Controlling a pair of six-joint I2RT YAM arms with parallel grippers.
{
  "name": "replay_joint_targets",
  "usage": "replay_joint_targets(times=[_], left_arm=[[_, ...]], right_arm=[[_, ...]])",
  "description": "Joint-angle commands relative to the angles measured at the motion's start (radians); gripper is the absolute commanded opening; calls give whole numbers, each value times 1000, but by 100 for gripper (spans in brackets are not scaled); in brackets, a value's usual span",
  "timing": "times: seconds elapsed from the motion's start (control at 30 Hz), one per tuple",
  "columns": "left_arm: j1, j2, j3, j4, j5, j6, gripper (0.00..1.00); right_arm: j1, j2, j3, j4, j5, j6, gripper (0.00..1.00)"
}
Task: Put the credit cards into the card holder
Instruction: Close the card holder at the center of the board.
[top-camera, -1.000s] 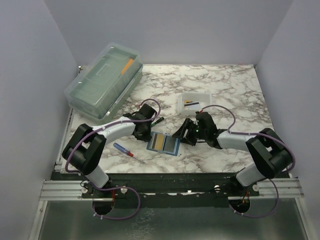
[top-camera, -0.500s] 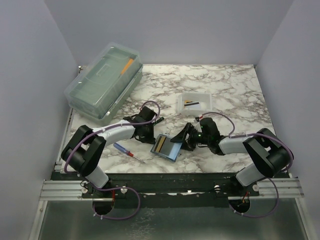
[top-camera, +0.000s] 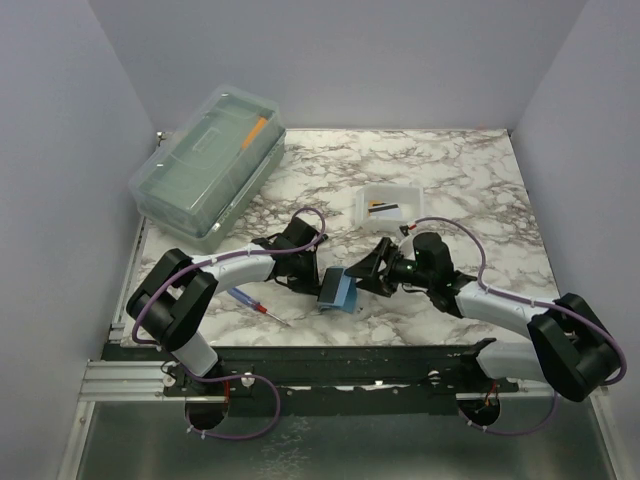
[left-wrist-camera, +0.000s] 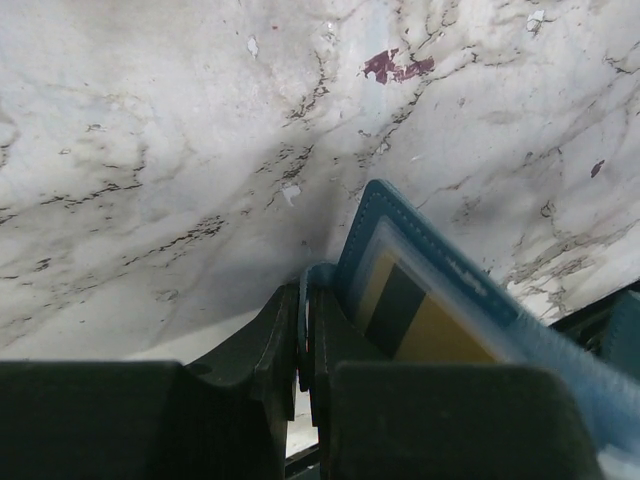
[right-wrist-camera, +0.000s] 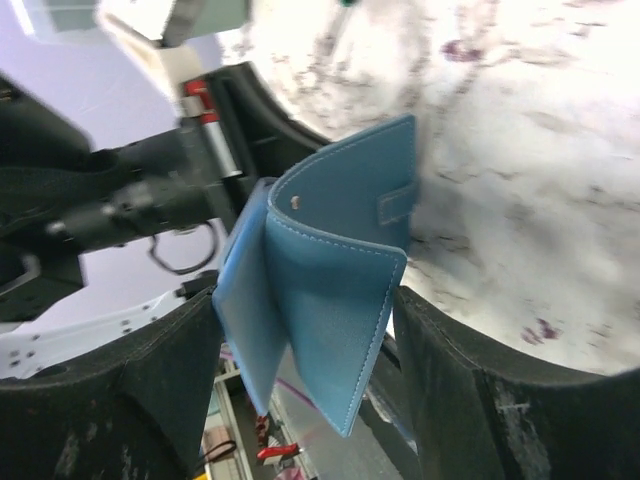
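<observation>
Card holder (top-camera: 338, 290) sitting half-folded btwn both grippers, near front of tabletop (top-camera: 470, 190), w/ gold dark-striped card (left-wrist-camera: 400, 315) showing in its slot. Left gripper (left-wrist-camera: 305, 320) clenching holder's edge; right gripper (right-wrist-camera: 305, 305) spread wide, straddling it.

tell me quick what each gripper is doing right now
left gripper: closed, pinching one flap of the wallet.
right gripper: fingers wide on either side of the wallet; whether it grips cannot be told.
</observation>
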Motion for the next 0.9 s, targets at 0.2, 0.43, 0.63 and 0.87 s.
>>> replay_joint_targets(times=[0.2,0.43,0.63,0.87], left_arm=[[-6,-19,-15,5,29,-21,0],[-5,-30,-19,-2,24,-21,0],[-6,-33,-22,-1,45,-31,0],[-6,-60,-32,31,82,-85,0]], right_arm=[[6,-70,-130,-188,137,-72,78],[7,-198,-153,-362,243,-97,87],[7,-211,-161,-270,142,-121,87],[6,-149,-94,-194,-3,-113,81]])
